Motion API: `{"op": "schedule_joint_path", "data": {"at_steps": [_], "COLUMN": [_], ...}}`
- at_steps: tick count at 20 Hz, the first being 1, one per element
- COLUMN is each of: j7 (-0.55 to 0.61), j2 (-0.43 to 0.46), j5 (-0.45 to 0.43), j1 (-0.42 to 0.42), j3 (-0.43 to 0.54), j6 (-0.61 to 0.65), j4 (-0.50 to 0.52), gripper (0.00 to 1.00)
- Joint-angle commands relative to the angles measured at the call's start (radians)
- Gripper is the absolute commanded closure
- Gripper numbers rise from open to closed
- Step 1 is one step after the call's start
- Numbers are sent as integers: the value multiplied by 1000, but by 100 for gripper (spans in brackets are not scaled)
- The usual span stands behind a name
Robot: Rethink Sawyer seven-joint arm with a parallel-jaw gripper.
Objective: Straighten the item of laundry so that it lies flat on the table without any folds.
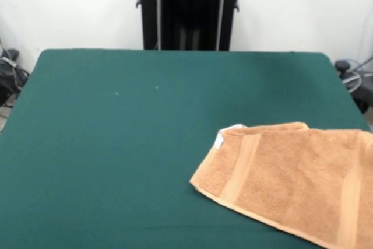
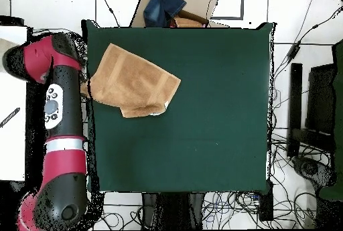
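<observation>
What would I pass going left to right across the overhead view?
Red arm → towel → bare green table → cables on the floor.

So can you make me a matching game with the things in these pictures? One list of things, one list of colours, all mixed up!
Things:
1. fuzzy terry towel
2. big felt-covered table
3. small loop tag on the towel's edge
4. thick robot arm beside the table

Colours:
A. red and black
B. white
C. orange-tan
D. dark green

Pairs: 1-C, 2-D, 3-B, 4-A
</observation>
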Motion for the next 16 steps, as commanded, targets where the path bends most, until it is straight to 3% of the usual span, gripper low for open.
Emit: {"op": "schedule_joint_path", "data": {"at_steps": [1, 7, 16], "j7": [-166, -343, -363], "j2": [-277, -429, -498], "j5": [-106, -151, -187], "j1": [-12, -50, -71], "j3": [77, 95, 131], "j6": [-120, -118, -133], "j4": [483, 634, 704], "gripper": [0, 0, 0]}}
